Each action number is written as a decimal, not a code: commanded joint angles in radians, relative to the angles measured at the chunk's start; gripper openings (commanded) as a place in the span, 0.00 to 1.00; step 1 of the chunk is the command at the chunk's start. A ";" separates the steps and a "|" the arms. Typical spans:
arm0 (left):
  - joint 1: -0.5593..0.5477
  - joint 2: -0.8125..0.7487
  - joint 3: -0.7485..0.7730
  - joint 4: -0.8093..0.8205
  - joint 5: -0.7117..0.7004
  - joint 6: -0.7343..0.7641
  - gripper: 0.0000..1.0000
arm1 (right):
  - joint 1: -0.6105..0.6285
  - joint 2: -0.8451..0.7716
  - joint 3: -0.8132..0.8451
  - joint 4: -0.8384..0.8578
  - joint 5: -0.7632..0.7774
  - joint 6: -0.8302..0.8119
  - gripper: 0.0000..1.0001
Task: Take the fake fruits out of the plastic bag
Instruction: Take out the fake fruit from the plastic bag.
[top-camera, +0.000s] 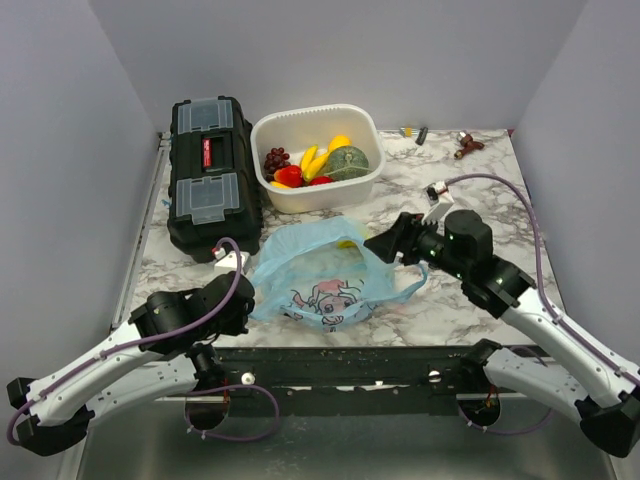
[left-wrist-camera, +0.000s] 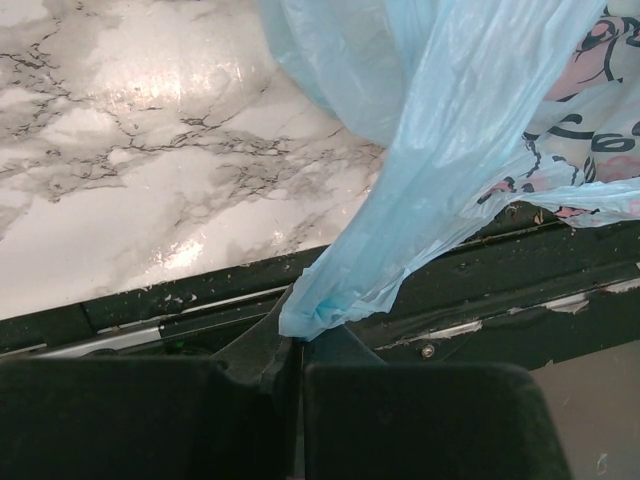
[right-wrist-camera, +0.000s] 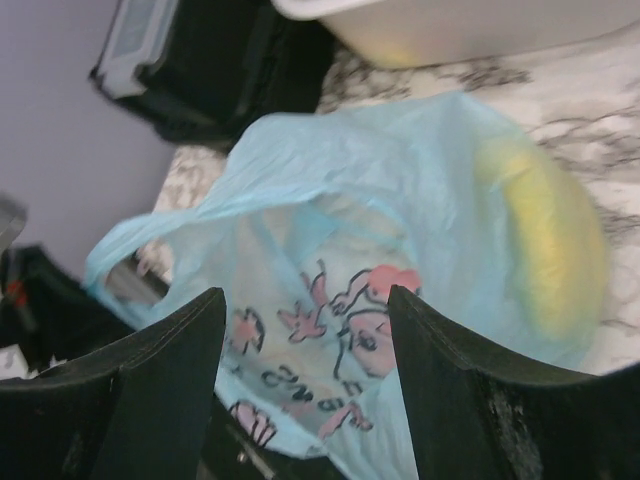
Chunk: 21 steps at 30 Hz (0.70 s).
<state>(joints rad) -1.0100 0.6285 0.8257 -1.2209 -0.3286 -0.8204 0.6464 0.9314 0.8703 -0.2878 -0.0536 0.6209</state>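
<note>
Fruits (top-camera: 318, 166) in tub (top-camera: 322, 196) behind bag (top-camera: 300, 264), toolbox (top-camera: 205, 190) left of tub

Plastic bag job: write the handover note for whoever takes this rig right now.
Left end effector: shut on a bunched edge of the plastic bag.
Right end effector: open, facing the bag's mouth, holding nothing.
Done: grape bunch, red piece, bananas and melon lie in the white tub.
To do: one yellow piece shows through the bag; take it out.
</note>
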 joint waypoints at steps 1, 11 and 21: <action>-0.001 0.008 0.000 -0.011 -0.015 -0.002 0.00 | 0.073 -0.118 -0.115 0.122 -0.201 0.003 0.69; -0.001 0.028 0.001 -0.014 -0.015 0.000 0.00 | 0.359 0.075 -0.129 0.164 0.041 0.065 0.68; -0.001 0.021 0.000 -0.012 -0.014 0.000 0.00 | 0.378 0.388 -0.070 0.232 0.495 0.330 0.66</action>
<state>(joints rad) -1.0100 0.6540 0.8257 -1.2209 -0.3290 -0.8204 1.0210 1.2400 0.7429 -0.1032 0.1963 0.8307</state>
